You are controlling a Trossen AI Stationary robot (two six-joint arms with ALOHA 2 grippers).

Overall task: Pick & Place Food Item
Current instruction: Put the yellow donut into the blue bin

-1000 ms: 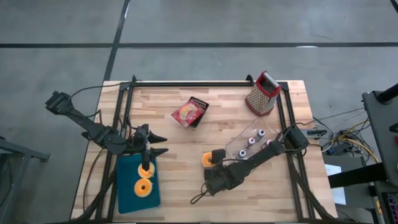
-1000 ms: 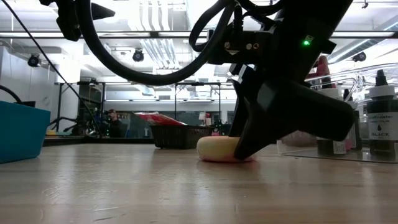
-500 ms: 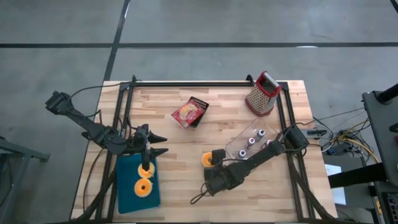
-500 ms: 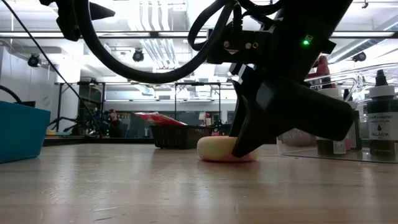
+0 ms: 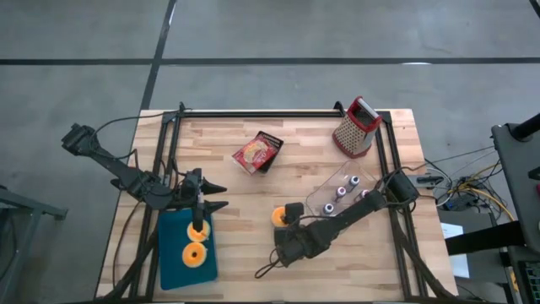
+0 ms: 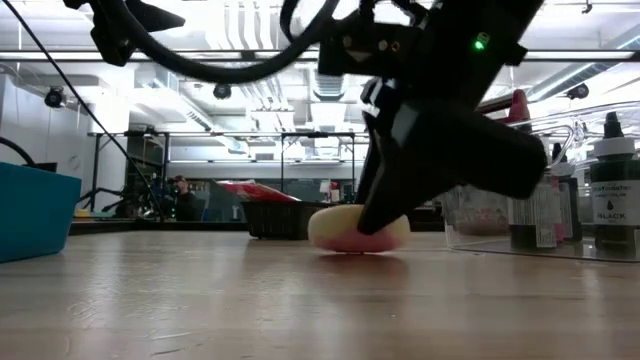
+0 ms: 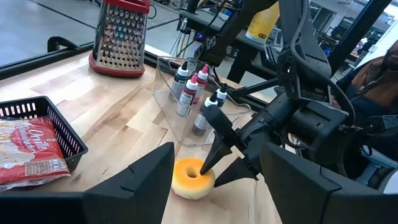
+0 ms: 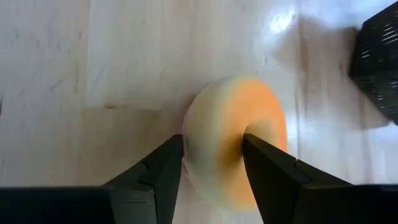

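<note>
**Donut pinched at mid-bench**

While the left claw (image 5: 213,198) hovers spread over the blue bin (image 5: 172,263) at the bench's (image 5: 295,156) left edge, the right claw (image 5: 284,217) grips the donut (image 5: 279,216) mid-bench, one finger through its hole, ring tilted off flat.

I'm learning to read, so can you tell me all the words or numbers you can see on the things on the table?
"BLACK": on the dark bottle at the right edge of the low view; the smaller print under it is too small to read.
Snack packet in the black basket: red lettering, "Orville"; the rest is too blurred to read.
Other bottles in the clear tray: labels too small to read.
Nothing else carries writing.
</note>
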